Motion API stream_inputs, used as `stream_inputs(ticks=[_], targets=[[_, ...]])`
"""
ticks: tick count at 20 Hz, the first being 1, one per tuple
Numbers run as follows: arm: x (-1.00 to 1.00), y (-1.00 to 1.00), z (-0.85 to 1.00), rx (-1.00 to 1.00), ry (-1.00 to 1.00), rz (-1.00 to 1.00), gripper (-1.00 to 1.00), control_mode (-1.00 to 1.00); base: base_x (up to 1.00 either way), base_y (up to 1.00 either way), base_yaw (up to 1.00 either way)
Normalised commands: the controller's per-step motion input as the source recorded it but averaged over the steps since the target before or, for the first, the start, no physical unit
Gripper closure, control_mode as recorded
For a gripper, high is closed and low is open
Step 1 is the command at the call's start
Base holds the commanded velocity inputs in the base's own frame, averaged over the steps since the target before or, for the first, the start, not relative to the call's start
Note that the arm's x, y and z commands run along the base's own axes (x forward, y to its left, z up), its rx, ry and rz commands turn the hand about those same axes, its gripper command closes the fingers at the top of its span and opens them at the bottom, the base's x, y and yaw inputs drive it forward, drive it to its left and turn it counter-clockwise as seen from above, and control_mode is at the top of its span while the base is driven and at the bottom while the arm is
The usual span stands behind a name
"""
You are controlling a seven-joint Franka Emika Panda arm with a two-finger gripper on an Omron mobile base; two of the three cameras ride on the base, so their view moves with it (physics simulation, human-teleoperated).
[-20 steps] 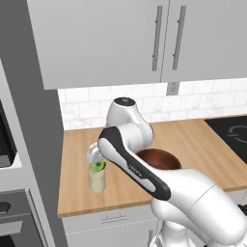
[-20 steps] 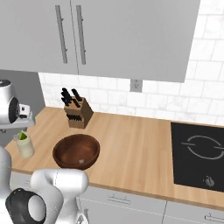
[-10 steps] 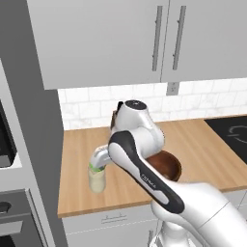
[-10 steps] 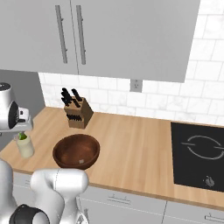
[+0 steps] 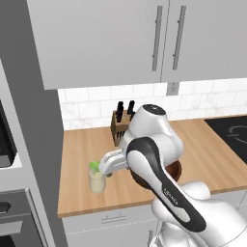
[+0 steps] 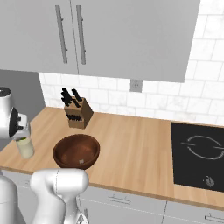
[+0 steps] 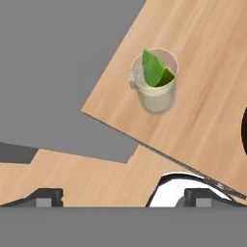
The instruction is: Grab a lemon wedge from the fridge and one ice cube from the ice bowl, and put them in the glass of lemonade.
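The gripper is empty, jaws spread wide, above the wooden counter. The glass of lemonade stands near the counter's front left corner, with the lemon wedge inside it. The ice bowl sits beside it, near the front edge.

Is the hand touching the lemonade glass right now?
Apart. In the hand view the glass of lemonade, with the lemon wedge in it, sits well beyond the open hand, with bare counter between them.

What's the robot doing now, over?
Gripper open, empty, off to the side of the glass of lemonade. Lemon wedge in the glass. Ice bowl beside it. Nothing blocking.
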Motion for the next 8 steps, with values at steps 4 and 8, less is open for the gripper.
stream_inputs(ticks=[4, 8], targets=[[-0.47, -0.07, 0.00, 0.05, 0.00, 0.00, -1.00, -1.00, 0.00, 0.00, 0.00], [-0.38, -0.07, 0.00, 0.04, 0.00, -0.01, -1.00, -1.00, 0.00, 0.00, 0.00]])
